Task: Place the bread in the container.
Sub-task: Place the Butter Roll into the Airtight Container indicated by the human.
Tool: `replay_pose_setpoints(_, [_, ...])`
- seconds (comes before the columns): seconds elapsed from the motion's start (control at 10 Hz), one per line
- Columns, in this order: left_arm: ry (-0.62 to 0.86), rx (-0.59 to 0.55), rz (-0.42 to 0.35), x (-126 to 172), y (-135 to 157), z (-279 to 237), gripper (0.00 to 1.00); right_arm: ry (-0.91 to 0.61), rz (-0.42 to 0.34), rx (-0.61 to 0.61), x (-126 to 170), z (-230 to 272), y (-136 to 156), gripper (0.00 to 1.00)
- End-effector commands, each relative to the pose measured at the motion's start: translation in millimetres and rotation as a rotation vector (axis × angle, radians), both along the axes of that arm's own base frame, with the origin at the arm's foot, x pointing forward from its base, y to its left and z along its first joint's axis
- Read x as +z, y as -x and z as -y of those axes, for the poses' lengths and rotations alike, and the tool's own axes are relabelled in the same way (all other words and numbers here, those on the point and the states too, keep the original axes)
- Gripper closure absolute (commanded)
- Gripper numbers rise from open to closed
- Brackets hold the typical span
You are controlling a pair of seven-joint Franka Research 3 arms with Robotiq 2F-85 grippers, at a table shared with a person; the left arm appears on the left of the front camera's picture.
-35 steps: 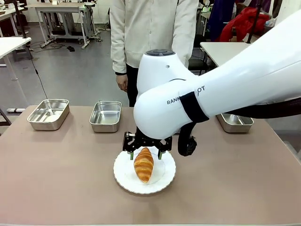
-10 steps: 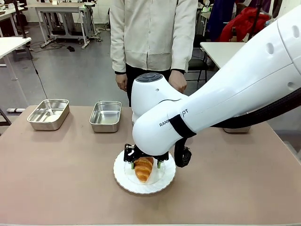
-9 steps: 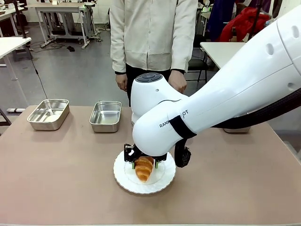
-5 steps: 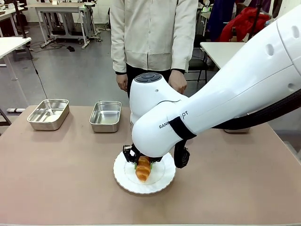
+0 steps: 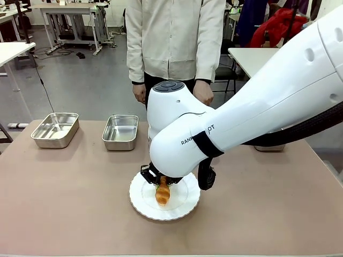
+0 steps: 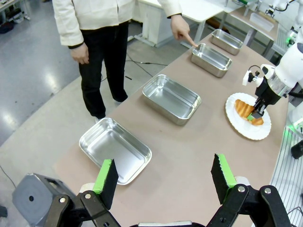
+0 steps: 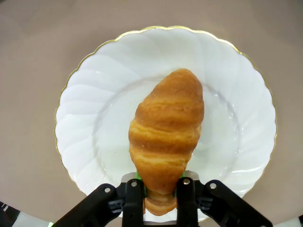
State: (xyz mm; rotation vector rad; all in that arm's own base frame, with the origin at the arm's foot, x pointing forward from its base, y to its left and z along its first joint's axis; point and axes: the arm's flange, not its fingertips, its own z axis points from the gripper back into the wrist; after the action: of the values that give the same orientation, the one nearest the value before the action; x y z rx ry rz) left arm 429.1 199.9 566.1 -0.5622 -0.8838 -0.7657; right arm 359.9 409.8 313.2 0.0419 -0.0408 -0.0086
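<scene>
Right gripper pinches the tapered near end of the bread, which lies on the white plate, a hold that looks meant to lift it toward the container the person's hand points at, while the left gripper hangs spread and empty above the table

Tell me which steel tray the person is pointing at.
The third tray from the left gripper's end in its wrist view: the person's finger touches its far rim; the other trays are untouched.
</scene>
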Motion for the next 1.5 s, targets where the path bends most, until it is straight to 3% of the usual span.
replay_pose_setpoints(0.0, [0.009, -0.011, 0.016, 1, 2, 0, 0.00, 0.002, 0.000, 0.000, -3, 1, 0, 0.75])
replay_pose_setpoints(0.2, [0.009, -0.011, 0.016, 1, 2, 0, 0.00, 0.005, 0.037, -0.003, 11, 9, -9, 0.75])
replay_pose_setpoints(0.5, [0.009, -0.011, 0.016, 1, 2, 0, 0.00, -0.015, 0.125, 0.018, 73, 42, -34, 0.75])
replay_pose_setpoints(0.9, [0.009, -0.011, 0.016, 1, 2, 0, 0.00, 0.037, 0.189, 0.092, 137, 95, -99, 0.75])
replay_pose_setpoints(1.2, [0.009, -0.011, 0.016, 1, 2, 0, 0.00, 0.035, 0.149, 0.099, 139, 124, -160, 0.75])
replay_pose_setpoints(1.4, [0.009, -0.011, 0.016, 1, 2, 0, 0.00, 0.036, 0.093, 0.101, 117, 140, -197, 0.75])
